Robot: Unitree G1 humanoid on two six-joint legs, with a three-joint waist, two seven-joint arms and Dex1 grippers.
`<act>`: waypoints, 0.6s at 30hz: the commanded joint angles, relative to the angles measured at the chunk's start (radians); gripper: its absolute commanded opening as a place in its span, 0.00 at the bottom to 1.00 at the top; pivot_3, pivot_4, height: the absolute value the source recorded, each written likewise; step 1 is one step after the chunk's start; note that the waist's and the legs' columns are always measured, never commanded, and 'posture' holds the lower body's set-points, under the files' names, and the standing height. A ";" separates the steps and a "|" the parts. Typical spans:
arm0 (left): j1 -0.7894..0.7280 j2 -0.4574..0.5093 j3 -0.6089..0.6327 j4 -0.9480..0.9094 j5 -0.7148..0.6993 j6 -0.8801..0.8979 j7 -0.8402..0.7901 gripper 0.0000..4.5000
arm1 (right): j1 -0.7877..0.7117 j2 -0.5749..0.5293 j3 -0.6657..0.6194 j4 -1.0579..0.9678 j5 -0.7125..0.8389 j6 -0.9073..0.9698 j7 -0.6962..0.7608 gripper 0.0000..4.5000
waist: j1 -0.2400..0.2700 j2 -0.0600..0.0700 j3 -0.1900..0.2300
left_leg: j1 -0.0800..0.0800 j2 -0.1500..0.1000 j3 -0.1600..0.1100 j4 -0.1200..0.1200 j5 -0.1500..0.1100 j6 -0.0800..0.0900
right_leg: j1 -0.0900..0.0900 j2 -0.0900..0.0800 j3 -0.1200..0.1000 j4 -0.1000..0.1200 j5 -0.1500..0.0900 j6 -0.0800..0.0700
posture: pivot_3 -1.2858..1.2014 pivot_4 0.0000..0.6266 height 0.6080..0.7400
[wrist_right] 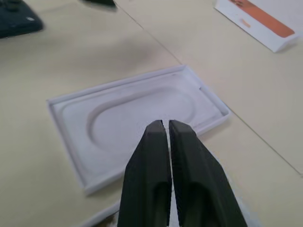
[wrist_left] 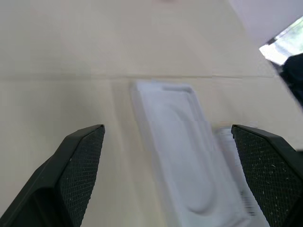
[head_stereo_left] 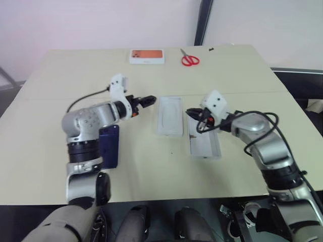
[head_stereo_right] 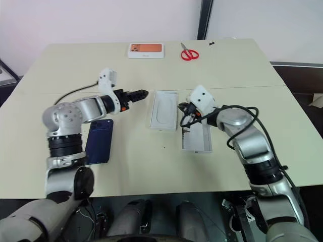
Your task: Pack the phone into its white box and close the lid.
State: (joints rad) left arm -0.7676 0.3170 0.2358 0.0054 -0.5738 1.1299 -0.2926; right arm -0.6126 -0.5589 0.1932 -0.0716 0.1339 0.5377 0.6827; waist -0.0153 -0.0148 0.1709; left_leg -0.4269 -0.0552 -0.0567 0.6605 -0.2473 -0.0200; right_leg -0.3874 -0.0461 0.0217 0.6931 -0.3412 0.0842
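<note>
Two white trays lie open side by side at the middle of the beige table [head_stereo_left: 60, 75]: the white box [head_stereo_left: 169, 116], shallow with a moulded oval recess in its floor, and just to its right the lid [head_stereo_left: 204, 143], plain white inside, lying upturned; one phone [head_stereo_left: 109, 146] (a dark navy glossy slab with rounded corners) lies flat near the left edge, well apart from the box and partly hidden by the left arm; one white box with an orange picture [head_stereo_left: 147, 56] and one pair of red-handled scissors [head_stereo_left: 190, 60] rest at the far edge; the left gripper [head_stereo_left: 147, 100] hovers just left of the box, its textured black fingers [wrist_left: 80, 161] spread wide and grasping nothing; the right gripper [wrist_right: 164, 126] hangs over the lid's far end, fingers clenched together on nothing.
</note>
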 commanded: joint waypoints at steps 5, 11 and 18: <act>0.281 0.282 -0.136 -0.156 0.136 -0.414 -0.339 1.00 | -0.202 0.144 0.150 0.253 -0.191 -0.026 -0.091 0.01 | -0.004 0.001 0.000 | 0.000 0.000 0.001 -0.005 0.001 -0.002 | -0.004 0.000 0.002 0.001 0.000 0.000 | 0.52 0.24 1.00; 0.505 0.405 -0.126 -0.238 0.148 -0.584 -0.517 1.00 | -0.304 0.251 0.209 0.498 -0.274 -0.089 -0.114 0.01 | 0.000 0.001 0.000 | 0.000 0.000 0.001 -0.007 0.001 -0.002 | -0.003 -0.001 0.001 -0.002 0.000 -0.001 | 0.52 0.24 1.00; 0.636 0.433 -0.108 -0.343 0.111 -0.606 -0.587 1.00 | -0.345 0.286 0.232 0.636 -0.328 -0.138 -0.085 0.01 | -0.002 0.001 0.000 | 0.000 0.000 0.000 -0.009 0.001 -0.002 | -0.003 -0.001 0.001 -0.002 0.001 -0.002 | 0.52 0.24 1.00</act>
State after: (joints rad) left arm -0.1409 0.7374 0.0964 -0.2867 -0.4355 0.5398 -0.8660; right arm -0.9444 -0.2710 0.4213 0.5675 -0.1767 0.4250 0.5881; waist -0.0173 -0.0138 0.1708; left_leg -0.4265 -0.0553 -0.0565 0.6513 -0.2461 -0.0218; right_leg -0.3905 -0.0467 0.0224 0.6911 -0.3406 0.0825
